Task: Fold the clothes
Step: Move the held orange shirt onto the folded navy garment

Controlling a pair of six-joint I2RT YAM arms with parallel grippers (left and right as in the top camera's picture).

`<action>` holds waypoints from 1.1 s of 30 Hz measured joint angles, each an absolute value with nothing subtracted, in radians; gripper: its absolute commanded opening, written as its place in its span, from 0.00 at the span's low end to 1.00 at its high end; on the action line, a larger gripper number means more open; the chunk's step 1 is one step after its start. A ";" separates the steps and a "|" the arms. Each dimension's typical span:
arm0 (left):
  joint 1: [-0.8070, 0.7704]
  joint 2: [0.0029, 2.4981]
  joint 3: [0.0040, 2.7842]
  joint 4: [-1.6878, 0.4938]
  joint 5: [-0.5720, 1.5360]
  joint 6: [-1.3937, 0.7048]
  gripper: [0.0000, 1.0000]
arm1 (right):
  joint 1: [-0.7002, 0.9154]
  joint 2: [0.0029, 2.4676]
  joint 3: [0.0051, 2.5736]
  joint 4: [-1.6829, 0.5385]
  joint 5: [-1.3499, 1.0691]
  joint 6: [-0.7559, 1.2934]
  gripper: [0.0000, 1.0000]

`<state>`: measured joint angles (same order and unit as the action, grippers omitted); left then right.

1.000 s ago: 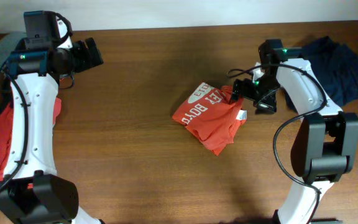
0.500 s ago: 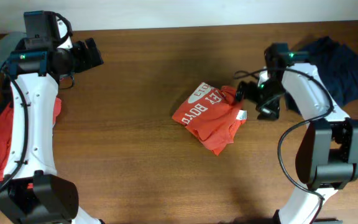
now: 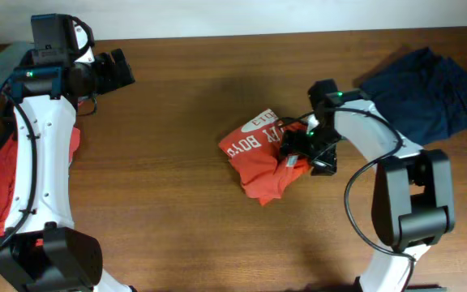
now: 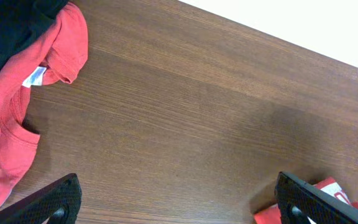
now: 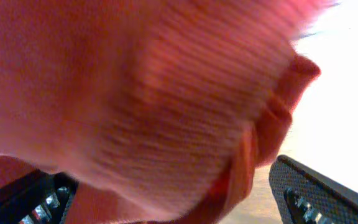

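The right claw [image 3: 292, 151], its jaws spread wide and unclenched, presses into the crumpled orange-red T-shirt [image 3: 250, 166], cloth bunched between them.

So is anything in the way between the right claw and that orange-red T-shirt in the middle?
Nothing visible. The right claw, open, sits right on the edge of the orange-red T-shirt; its cloth fills the wrist view between the fingers.

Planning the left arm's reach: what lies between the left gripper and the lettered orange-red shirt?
Only bare tabletop between the left gripper and the shirt, per the overhead view.
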<state>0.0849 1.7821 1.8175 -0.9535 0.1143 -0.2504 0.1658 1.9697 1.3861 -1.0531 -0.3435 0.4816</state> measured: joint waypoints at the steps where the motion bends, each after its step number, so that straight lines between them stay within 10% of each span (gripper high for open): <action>1: 0.085 1.782 1.818 -0.953 0.114 -0.250 0.99 | 0.176 1.970 1.384 -1.044 -0.338 0.492 0.91; 9: 0.085 1.782 1.818 -0.953 0.114 -0.250 0.99 | 0.232 1.967 1.296 -0.878 -0.319 0.587 0.53; 14: 0.085 1.782 1.818 -0.953 0.114 -0.250 0.99 | 0.239 1.947 1.260 -0.830 -0.319 0.617 0.04; 33: 0.085 1.782 1.818 -0.946 0.114 -0.250 0.99 | 0.088 1.879 1.458 -0.879 -0.307 0.461 0.04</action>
<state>0.0849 1.7821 1.8175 -0.9459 0.1143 -0.2504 0.0883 1.8786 1.4578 -0.8787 -0.3065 0.4610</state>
